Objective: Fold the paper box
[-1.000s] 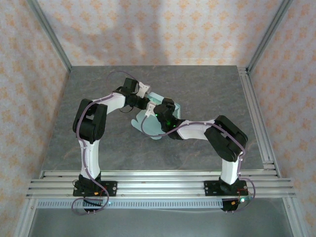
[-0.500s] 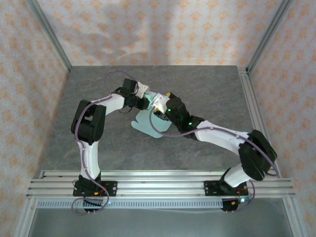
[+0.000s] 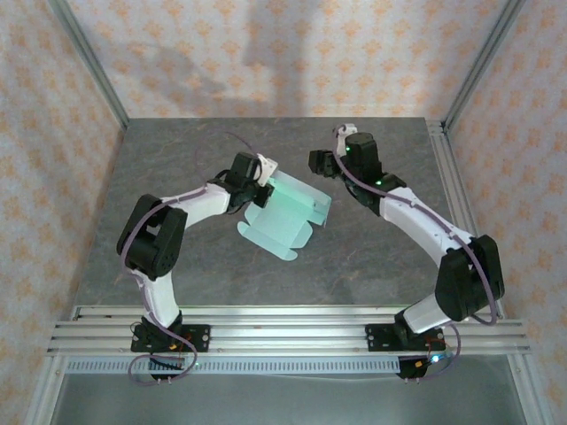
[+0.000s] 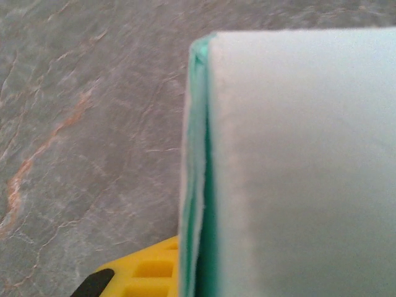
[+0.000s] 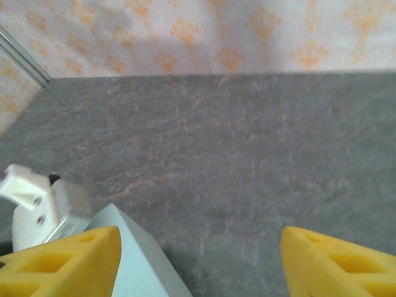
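Top external: paper box [image 3: 288,212] edge gripped by left fingers [image 3: 262,182].

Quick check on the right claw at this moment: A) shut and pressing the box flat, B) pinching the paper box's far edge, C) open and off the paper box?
C: the right claw has its fingers spread wide with just table between them, apart from the paper box.

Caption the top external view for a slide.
Left gripper pinches one edge of the half-folded paper box on the table; right gripper hovers nearby, jaws open.
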Action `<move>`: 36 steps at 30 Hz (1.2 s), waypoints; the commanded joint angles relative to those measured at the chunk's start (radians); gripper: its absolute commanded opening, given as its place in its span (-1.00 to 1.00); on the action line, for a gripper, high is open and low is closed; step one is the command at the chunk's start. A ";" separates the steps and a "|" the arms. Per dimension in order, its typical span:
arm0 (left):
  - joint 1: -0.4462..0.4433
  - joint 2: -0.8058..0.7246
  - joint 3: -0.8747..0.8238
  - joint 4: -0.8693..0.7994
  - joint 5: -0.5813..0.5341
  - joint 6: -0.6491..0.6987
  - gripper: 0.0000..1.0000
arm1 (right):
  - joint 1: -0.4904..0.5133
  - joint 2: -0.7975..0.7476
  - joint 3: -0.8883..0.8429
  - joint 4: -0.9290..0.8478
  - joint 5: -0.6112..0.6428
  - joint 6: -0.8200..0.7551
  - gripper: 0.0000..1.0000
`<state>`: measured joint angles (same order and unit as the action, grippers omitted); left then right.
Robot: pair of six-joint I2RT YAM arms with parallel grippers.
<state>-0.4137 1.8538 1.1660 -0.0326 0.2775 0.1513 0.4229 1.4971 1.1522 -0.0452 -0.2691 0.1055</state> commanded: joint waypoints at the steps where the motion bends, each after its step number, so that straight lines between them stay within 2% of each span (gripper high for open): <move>1: -0.036 -0.037 -0.023 0.044 -0.091 0.037 -0.78 | -0.030 0.043 0.021 -0.083 -0.205 0.116 0.37; 3: -0.045 -0.026 -0.031 0.051 -0.071 0.026 -0.78 | -0.037 0.084 0.041 -0.103 -0.291 0.091 0.39; 7: -0.072 -0.007 -0.043 0.062 -0.069 0.007 -0.78 | -0.038 0.176 0.092 -0.169 -0.376 0.087 0.39; 13: -0.083 0.014 -0.065 0.088 -0.024 -0.033 -0.77 | -0.037 0.277 0.122 -0.178 -0.509 0.090 0.36; 18: -0.083 0.038 -0.065 0.097 -0.020 -0.036 -0.76 | -0.037 0.334 0.137 -0.190 -0.532 0.083 0.33; 24: -0.083 0.050 -0.072 0.126 -0.006 -0.058 -0.71 | -0.037 0.388 0.148 -0.247 -0.503 0.055 0.17; 30: -0.082 0.049 -0.110 0.190 -0.012 -0.089 -0.46 | -0.037 0.394 0.127 -0.273 -0.472 0.042 0.11; 36: -0.081 0.050 -0.141 0.264 -0.040 -0.125 -0.45 | -0.038 0.394 0.114 -0.279 -0.459 0.050 0.06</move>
<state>-0.4911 1.8961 1.0409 0.1528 0.2596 0.0589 0.3855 1.8671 1.2785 -0.2543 -0.7826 0.1719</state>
